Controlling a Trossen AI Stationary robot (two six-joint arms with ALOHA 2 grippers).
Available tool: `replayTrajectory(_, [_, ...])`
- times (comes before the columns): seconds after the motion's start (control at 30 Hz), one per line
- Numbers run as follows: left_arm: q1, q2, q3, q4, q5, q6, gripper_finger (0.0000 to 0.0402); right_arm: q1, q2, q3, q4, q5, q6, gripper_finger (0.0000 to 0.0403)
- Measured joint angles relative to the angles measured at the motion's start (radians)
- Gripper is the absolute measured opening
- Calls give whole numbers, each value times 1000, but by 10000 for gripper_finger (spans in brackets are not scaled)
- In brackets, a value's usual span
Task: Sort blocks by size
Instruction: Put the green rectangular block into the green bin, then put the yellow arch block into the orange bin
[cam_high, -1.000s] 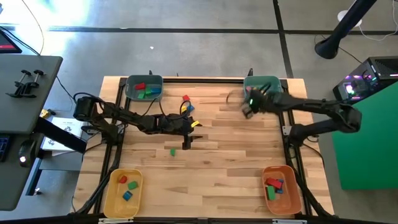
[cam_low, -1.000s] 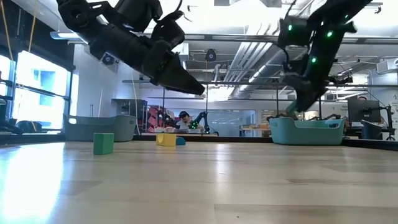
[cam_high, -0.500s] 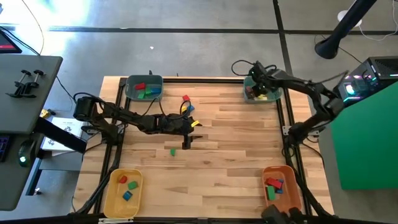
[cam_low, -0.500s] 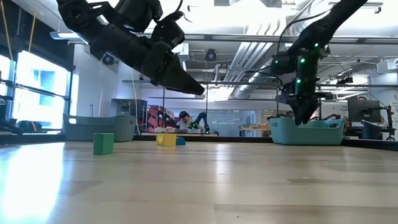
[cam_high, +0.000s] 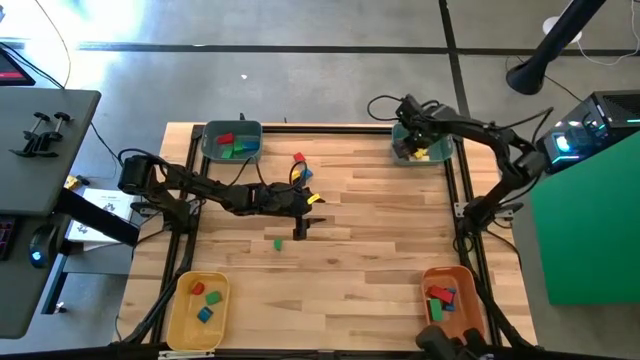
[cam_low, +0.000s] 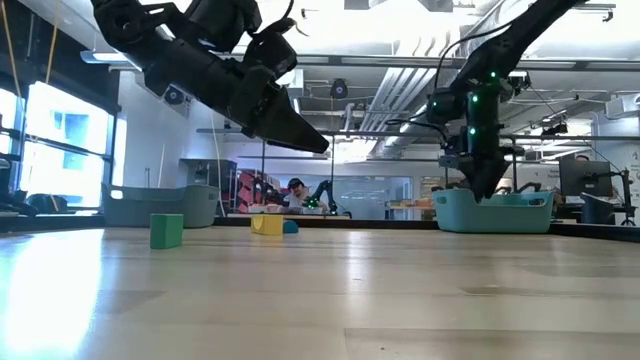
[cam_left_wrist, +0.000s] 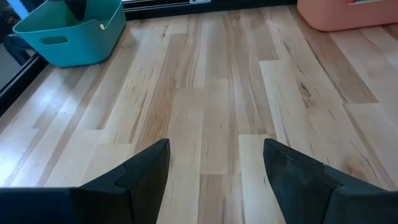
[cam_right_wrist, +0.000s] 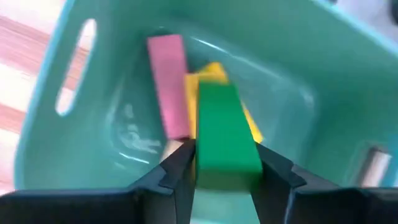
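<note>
Green bar (cam_right_wrist: 225, 134) sits between the right gripper's (cam_right_wrist: 225, 165) fingers over the far-right teal bin (cam_high: 436, 150), above pink and yellow blocks. Left gripper (cam_left_wrist: 214, 165) hovers wide, empty, mid-table. Mostly sorted; green cube (cam_high: 278, 244) and far cluster (cam_high: 300, 170) remain.

The right hand (cam_high: 408, 143) is over a teal bin (cam_high: 441, 135). A little green block (cam_high: 278, 244) sits on the desk (cam_high: 380, 240).
</note>
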Motion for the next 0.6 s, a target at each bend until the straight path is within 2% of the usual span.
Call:
replayTrajectory(0.17, [0,0,0,0,0,0,245,17,-60,34,-99,98,29,127])
replayTrajectory(0.27, [0,0,0,0,0,0,245,54,-125,35,-107,113,37,127])
replayTrajectory(0.37, [0,0,0,0,0,0,245,106,-194,18,-94,141,55,128])
replayTrajectory(0.5, [0,0,0,0,0,0,245,156,-252,-48,-24,281,59,128])
replayTrajectory(0.6, [0,0,0,0,0,-1,245,151,-258,-93,36,285,55,128])
